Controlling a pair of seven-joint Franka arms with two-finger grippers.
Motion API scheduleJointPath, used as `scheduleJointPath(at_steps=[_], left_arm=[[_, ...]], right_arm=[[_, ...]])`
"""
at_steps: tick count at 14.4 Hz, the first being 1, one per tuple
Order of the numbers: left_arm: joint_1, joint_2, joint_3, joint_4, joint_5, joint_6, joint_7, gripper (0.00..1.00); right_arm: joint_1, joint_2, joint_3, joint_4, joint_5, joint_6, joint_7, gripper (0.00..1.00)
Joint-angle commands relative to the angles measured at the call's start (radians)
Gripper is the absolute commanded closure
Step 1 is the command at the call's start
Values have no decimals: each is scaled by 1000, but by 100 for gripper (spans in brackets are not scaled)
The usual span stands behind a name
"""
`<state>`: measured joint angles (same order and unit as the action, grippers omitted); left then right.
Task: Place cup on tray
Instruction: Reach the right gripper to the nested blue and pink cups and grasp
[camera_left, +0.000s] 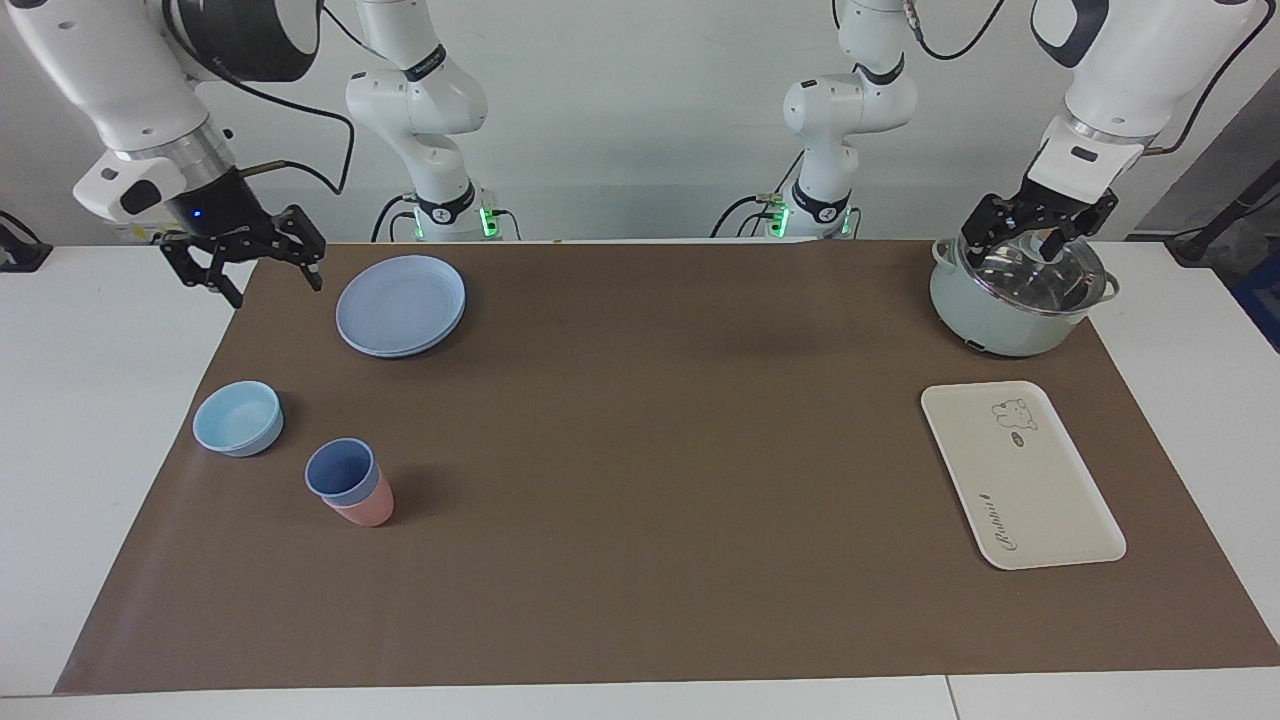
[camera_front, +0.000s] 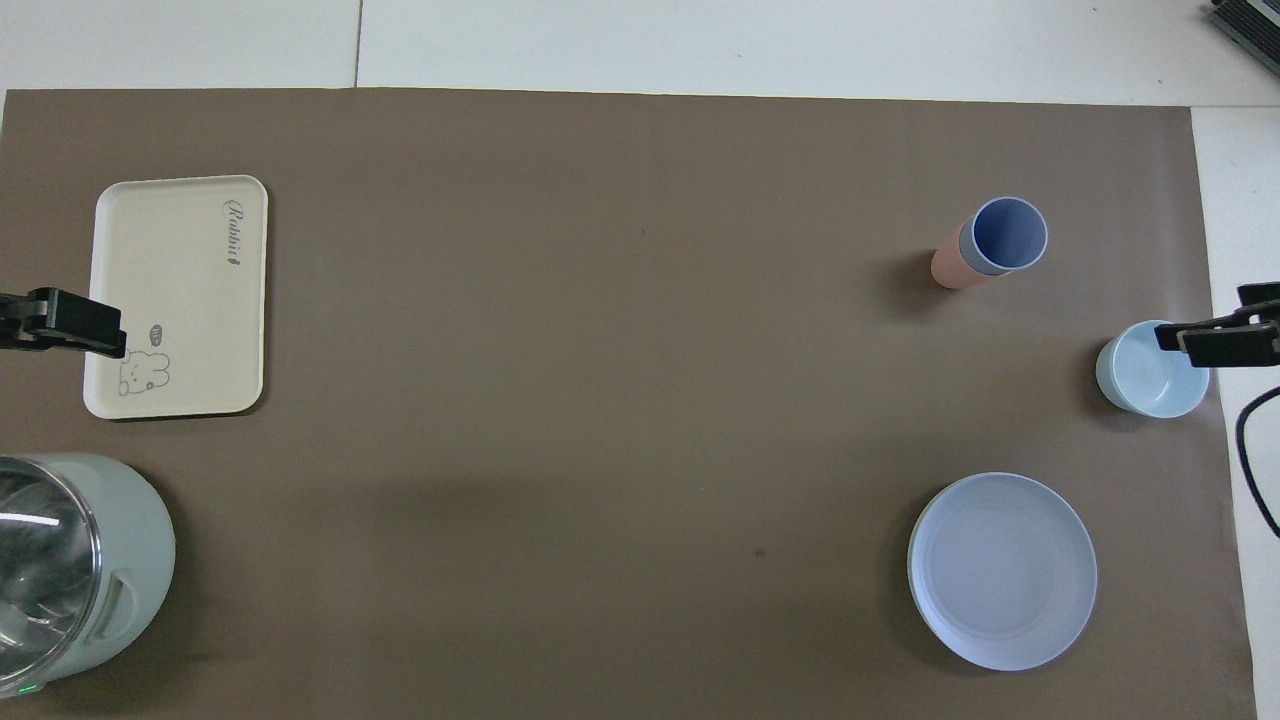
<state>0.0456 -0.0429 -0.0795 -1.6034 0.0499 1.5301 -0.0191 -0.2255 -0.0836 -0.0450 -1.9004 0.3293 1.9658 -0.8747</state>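
Cup still nested, tray bare.
My cup (camera_left: 342, 470) sits inside the pink tumbler (camera_left: 364, 510), well apart from the tray (camera_left: 1020, 475), toward my right arm's end. My right gripper (camera_left: 262, 283) hangs open near the light-blue bowl; my left gripper (camera_left: 1034, 235) waits open over the pot (camera_left: 1015, 296).

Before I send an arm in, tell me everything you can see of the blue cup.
The cup is a small periwinkle-blue tumbler, tapered, handleless, matte like plastic. It stands upright, mouth up and empty, nested inside a salmon-pink tumbler that hides its lower part, so only its rim band and inside show. The pair stands on the brown mat toward the right arm's end of the table, farther from the robots than the light-blue bowl. Nothing but the pink tumbler touches it; no gripper is near.
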Motion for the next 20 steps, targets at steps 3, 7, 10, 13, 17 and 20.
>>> scheduleJointPath(at_steps=[3,7,10,13,17,20], left_arm=[[10,-28,-6,-30,13,4,4,0],[10,-28,-6,-30,13,4,4,0],[10,-28,-6,-30,13,4,4,0],[10,-28,-6,-30,13,4,4,0],[10,-28,-6,-30,13,4,4,0],[10,-28,-6,-30,13,4,4,0]], right_arm=[[-49,83,8,-77,322,149,-427,0],[-74,194,8,-75,539,173,-681,0],[-87,281,8,-75,710,173,-881,0],[-87,361,10,-75,836,162,-966,0],[-71,459,13,-66,1004,176,-1190,0],[-60,469,17,-66,1077,177,-1205,0]])
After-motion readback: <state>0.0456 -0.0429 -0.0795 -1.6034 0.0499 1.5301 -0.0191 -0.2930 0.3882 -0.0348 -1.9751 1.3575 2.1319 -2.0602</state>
